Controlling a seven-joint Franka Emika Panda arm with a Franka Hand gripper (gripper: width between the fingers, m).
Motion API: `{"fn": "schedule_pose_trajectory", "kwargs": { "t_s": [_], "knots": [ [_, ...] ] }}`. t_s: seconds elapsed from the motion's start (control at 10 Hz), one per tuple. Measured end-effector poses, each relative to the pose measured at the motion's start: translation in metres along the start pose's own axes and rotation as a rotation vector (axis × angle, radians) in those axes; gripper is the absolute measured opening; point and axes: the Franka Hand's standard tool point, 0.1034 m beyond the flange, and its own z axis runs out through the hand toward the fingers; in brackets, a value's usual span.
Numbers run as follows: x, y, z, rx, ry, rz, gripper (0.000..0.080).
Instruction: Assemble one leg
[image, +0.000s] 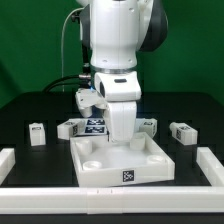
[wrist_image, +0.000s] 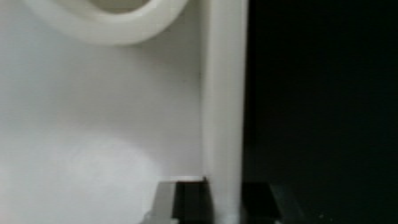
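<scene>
The large white square panel (image: 125, 163) with round corner sockets lies on the table at the middle front. My gripper (image: 121, 138) reaches straight down onto its far edge. In the wrist view the two dark fingers (wrist_image: 191, 205) stand on either side of the panel's edge wall (wrist_image: 224, 110), pressed close to it, and the gripper (wrist_image: 226, 188) is shut on that wall. One round socket (wrist_image: 116, 15) shows on the panel's face. Small white legs with tags stand behind the panel: one leg (image: 38, 131) at the exterior view's left, one (image: 70, 128) nearer, one (image: 148, 124) and one (image: 183, 131) to the right.
The marker board (image: 93, 126) lies behind the panel, partly hidden by the arm. A white raised border (image: 40, 187) runs along the table's front and both sides. The table is black.
</scene>
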Motion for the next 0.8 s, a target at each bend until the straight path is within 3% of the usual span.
{"fn": "schedule_pose_trajectory", "kwargs": {
  "t_s": [0.6, 0.8],
  "knots": [
    [0.000, 0.000, 0.000, -0.002, 0.000, 0.013, 0.0063],
    [0.014, 0.006, -0.001, -0.031, 0.005, 0.179, 0.0064]
  ]
}}
